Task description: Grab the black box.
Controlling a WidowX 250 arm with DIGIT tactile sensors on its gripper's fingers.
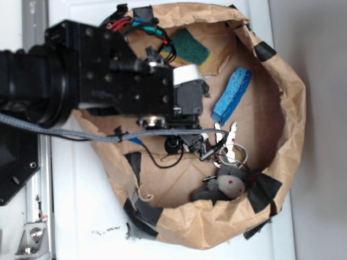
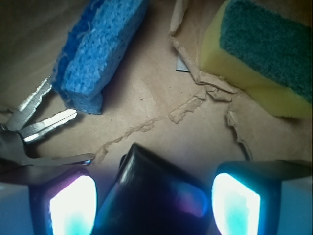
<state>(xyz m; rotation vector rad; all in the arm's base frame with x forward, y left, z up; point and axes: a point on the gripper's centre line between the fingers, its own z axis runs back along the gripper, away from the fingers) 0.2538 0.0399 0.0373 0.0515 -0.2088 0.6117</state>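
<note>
1. Closest to the wrist camera, the gripper has its jaws apart, one glowing pad on each side of the black box — the box sits between them, tilted, one corner pointing up. Whether the pads touch it cannot be told.
2. Under the box lies torn brown paper, creased and ripped along a ragged line.
3. Just left of the jaws, a bunch of metal keys rests on the paper.
4. Beyond the keys a blue sponge lies at a slant; to the right, a yellow sponge with a green top sits on a torn paper flap.
5. In the exterior view, these things lie inside a paper bag with its rim rolled down and patched with black tape; a grey stuffed toy lies near the keys.
6. The bag stands on a white counter.
7. The black arm reaches in from the left — its wrist over the bag's middle, hiding the box.
</note>
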